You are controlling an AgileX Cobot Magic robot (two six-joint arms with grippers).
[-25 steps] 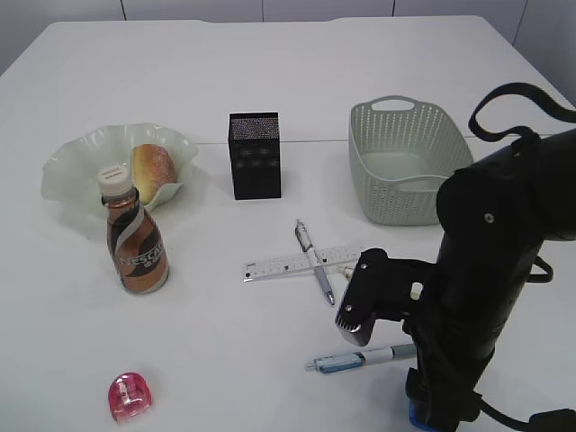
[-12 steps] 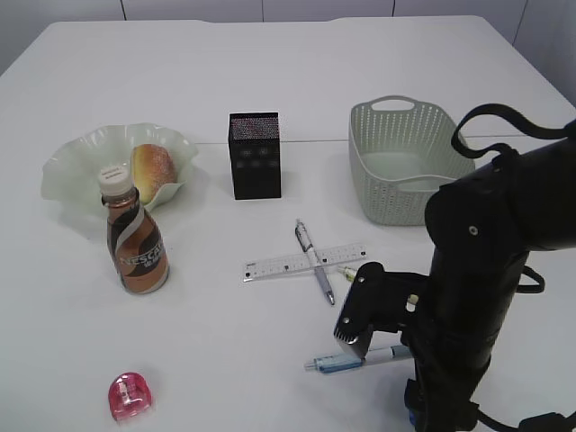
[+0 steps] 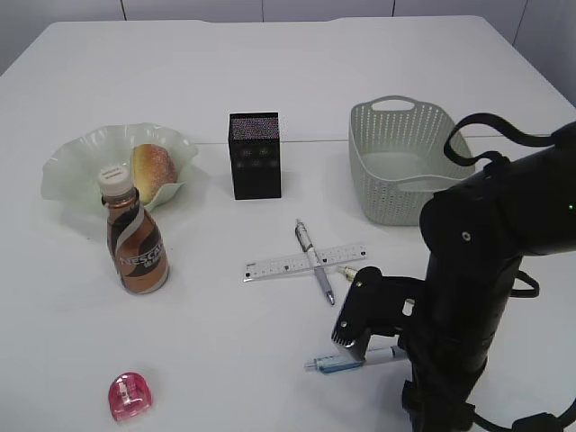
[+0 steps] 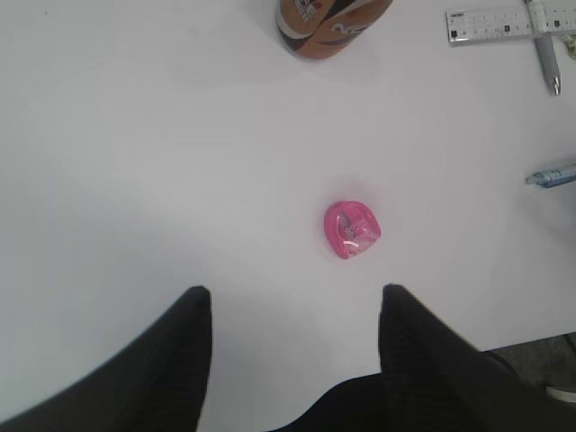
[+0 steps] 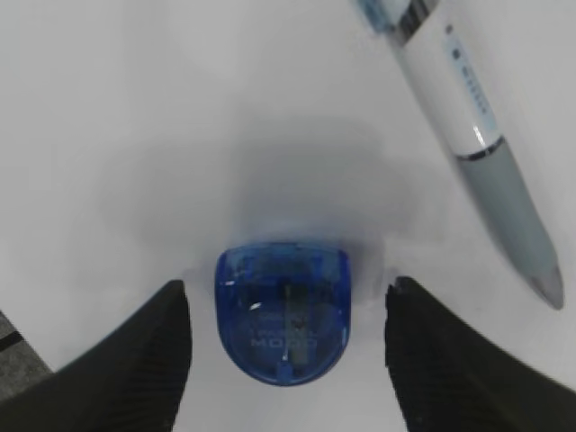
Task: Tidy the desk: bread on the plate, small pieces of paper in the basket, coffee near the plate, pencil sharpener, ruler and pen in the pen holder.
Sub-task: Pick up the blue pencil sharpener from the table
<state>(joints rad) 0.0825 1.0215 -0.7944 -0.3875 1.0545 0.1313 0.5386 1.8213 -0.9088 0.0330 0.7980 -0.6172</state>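
Right gripper [image 5: 283, 360] sat low over the table, jaws apart, blue pencil sharpener [image 5: 283, 310] lying flat between them, touching neither finger. Sharpener looked roughly centred in the gap, a little clearance on both sides. To do this grab well: close evenly on the sharpener's two flat sides, keep the jaws down at table level so the small smooth body doesn't squirt out, then lift straight up. A white-and-grey pen [image 5: 472, 135] lay ahead and to the right of the claw, just beyond the right finger, apart from the sharpener; best not to nudge it. Left gripper [image 4: 292, 360] was also parted and empty, hovering higher; pink pencil sharpener [image 4: 352, 230] lay ahead of it, slightly right of centre, well clear of both fingers.
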